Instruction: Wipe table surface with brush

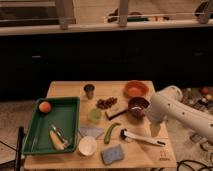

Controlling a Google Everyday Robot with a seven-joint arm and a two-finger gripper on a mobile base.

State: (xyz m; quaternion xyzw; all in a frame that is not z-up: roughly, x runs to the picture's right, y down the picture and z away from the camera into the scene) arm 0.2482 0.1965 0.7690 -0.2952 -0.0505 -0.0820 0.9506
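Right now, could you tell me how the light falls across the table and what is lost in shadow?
Camera view: warm light covers the table surface; the cabinets behind are nearly black; the gripper, over the table's right side by the brush, looks dim beneath the white arm; no glare.

Pale plank desk [65, 89] — green tray [62, 117], white-handled black-headed brush [145, 139], blue-grey sponge [112, 154]; whitish claw [156, 131] hangs over the desk's right side.
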